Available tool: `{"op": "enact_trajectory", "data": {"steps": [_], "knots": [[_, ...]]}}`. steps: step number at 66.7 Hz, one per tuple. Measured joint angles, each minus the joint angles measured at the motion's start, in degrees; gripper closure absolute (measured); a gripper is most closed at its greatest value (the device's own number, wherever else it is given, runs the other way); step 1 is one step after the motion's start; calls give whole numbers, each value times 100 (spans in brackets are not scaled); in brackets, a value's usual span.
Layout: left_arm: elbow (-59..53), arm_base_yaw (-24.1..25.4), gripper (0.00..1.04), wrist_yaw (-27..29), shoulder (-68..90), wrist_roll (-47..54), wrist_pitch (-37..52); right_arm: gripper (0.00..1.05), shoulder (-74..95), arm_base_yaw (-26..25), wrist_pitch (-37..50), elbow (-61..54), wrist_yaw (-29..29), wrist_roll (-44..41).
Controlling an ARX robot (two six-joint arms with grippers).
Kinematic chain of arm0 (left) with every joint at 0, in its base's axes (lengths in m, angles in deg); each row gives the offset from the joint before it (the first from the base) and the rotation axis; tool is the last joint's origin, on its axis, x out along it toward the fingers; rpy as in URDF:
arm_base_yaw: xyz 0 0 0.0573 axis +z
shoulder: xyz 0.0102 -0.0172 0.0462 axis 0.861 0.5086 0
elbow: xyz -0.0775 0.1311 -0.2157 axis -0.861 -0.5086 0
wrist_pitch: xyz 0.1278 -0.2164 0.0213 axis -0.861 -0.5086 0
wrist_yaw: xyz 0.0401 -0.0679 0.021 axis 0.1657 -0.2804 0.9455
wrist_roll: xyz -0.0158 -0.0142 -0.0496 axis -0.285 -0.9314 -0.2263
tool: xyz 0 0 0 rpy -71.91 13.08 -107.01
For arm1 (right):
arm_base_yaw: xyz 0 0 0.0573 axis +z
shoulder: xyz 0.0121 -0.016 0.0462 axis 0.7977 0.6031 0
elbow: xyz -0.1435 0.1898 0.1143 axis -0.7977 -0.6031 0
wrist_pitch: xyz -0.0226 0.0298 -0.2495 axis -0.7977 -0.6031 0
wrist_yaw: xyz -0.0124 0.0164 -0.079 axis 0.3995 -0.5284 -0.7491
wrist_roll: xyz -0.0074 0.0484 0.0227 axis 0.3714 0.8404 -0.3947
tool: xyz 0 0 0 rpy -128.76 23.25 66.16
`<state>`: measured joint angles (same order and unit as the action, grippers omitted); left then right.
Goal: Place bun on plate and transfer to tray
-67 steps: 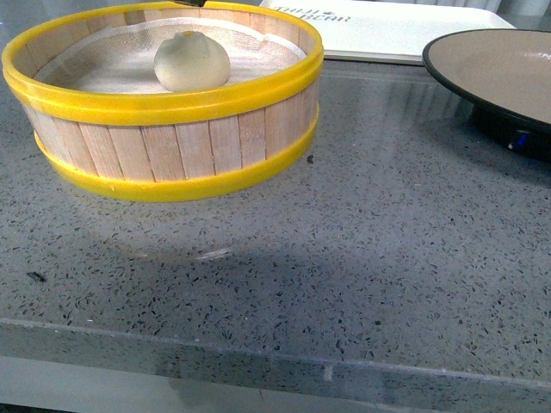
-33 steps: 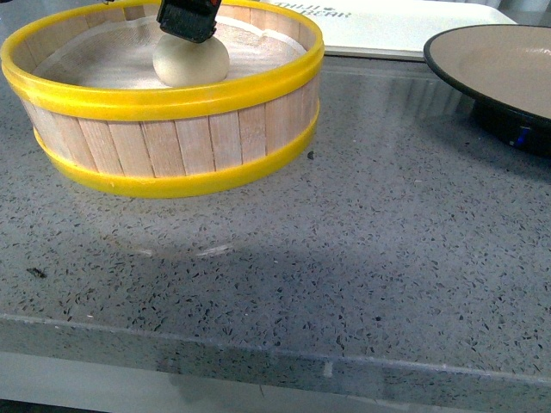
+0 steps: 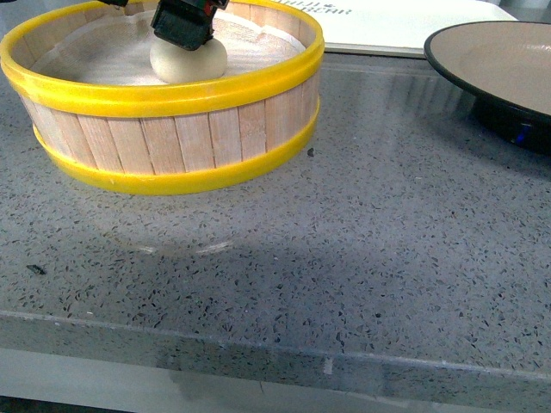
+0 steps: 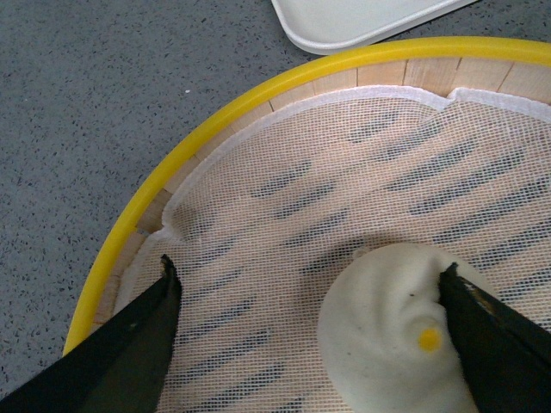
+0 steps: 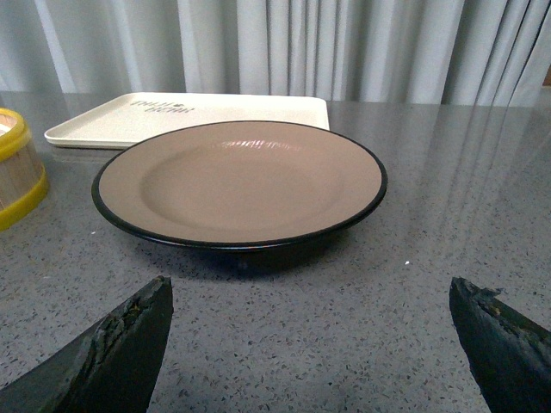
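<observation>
While my left hand hangs open inside the basket, the bun sits between its fingers, not gripped. One finger is right at the bun's side, and I cannot tell whether it touches. The other stands well clear, with bare mesh liner between it and the bun. The bun rests on that liner, pleated top up, showing a small yellow dot. My right hand is open too, fingers spread wide around nothing, low over the table. The plate stands on the table just ahead of that hand, its grey-brown inside facing up. Beyond the plate, farther from the hand, the tray lies flat on the table.
</observation>
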<state>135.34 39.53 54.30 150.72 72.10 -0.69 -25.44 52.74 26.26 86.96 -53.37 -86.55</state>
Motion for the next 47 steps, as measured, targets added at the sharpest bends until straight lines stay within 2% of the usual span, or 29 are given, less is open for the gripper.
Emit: {"op": "enact_trajectory", "data": {"steps": [35,47], "knots": [[7,-37,101,-96,-28,63,-136,9,0,0,0,0,0,0],[22,-33,101,-118,-83,57,-199,9,0,0,0,0,0,0]]}}
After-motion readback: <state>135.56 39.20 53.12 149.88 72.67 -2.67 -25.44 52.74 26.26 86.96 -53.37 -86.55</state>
